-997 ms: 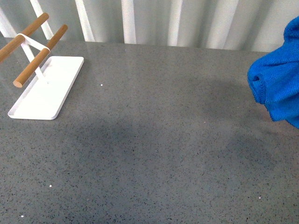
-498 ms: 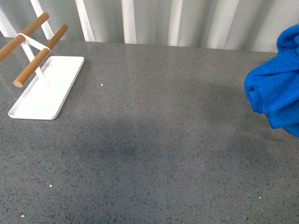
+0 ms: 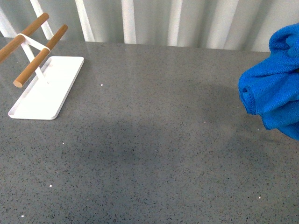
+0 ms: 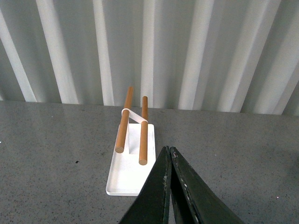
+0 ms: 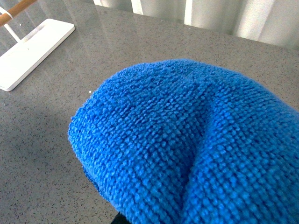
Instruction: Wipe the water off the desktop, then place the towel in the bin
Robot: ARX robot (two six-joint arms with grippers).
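Note:
The bright blue towel (image 3: 273, 88) hangs bunched above the right edge of the dark grey speckled desktop (image 3: 154, 140), held off the surface. In the right wrist view the towel (image 5: 187, 144) fills most of the picture and hides my right gripper, which is shut on it. My left gripper (image 4: 169, 151) is shut and empty, its dark jaws pressed together, hovering over the desktop (image 4: 243, 154) near the white tray. The bin is out of view. No water shows plainly on the desktop.
A flat white tray (image 3: 46, 88) with two wooden bars (image 3: 39, 56) stands at the back left; it also shows in the left wrist view (image 4: 128, 170) and the right wrist view (image 5: 32, 51). A white corrugated wall (image 3: 163, 21) runs behind the desktop.
The towel has moved a little leftward into the front view and slightly down over the last second. The tray has not moved.

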